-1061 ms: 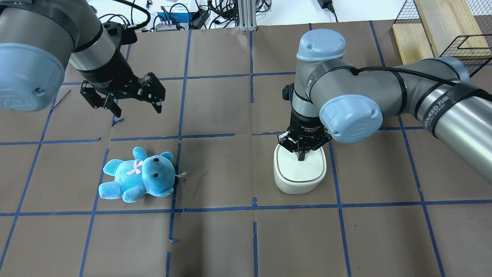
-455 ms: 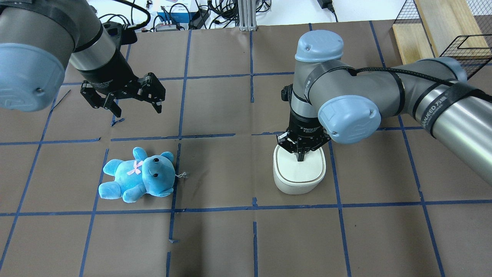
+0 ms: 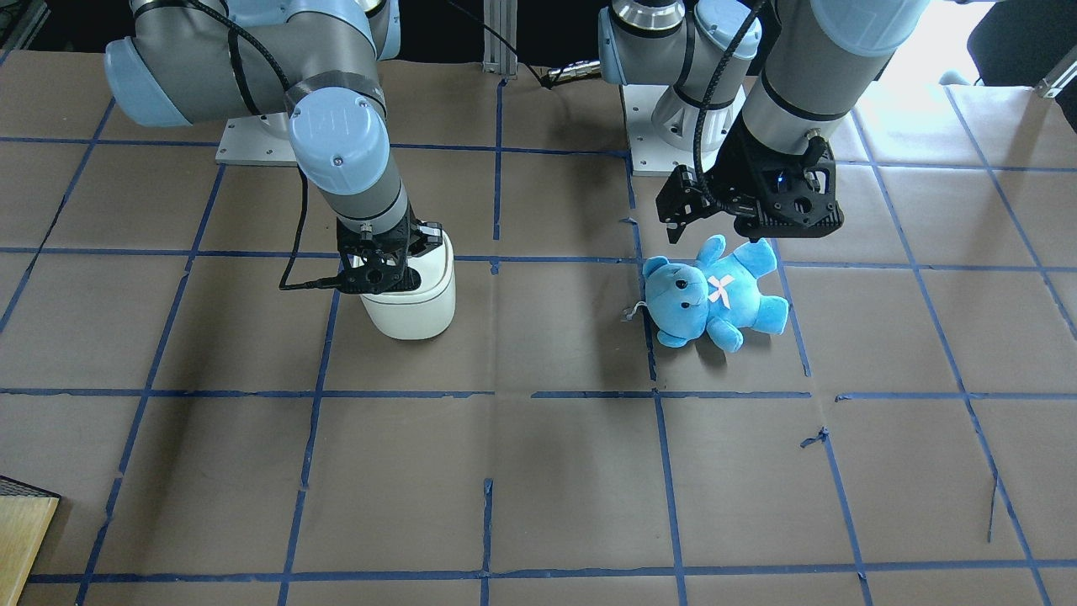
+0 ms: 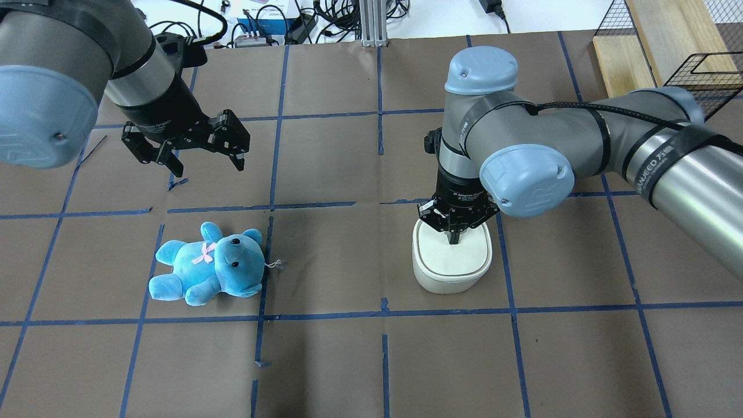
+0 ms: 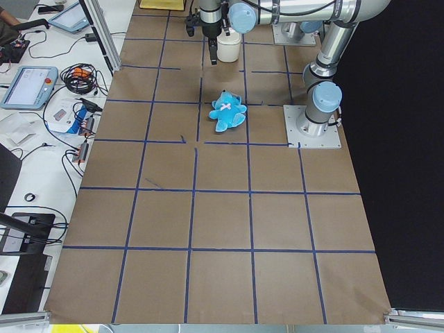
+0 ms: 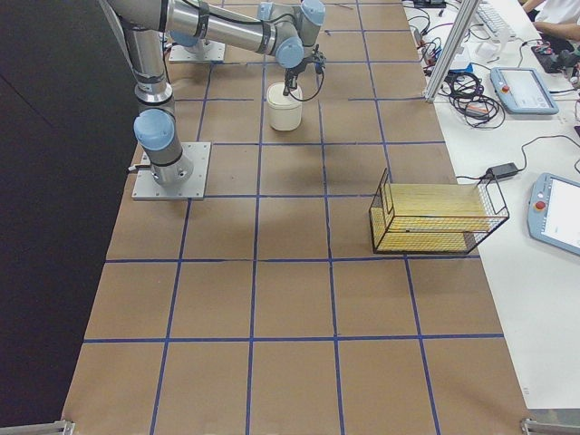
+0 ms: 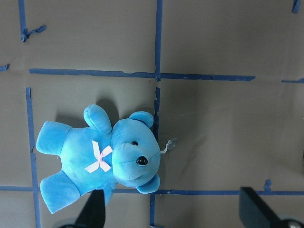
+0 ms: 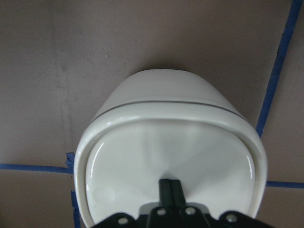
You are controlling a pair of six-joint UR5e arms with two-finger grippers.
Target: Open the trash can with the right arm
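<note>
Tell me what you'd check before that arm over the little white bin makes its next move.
1. Position: the right pincer points down over one end of the lid of the trash can: ok.
2. Its shape for pushing: shut, holding nothing: ok.
3. Tip actually touching the lid: cannot tell.
4. Lid free to move: it is closed and nothing lies on it: ok.
5. The left pincer out of the way: open, hanging well away from the can: ok.
6. The teddy bear out of the way: lying well to the side: ok.
</note>
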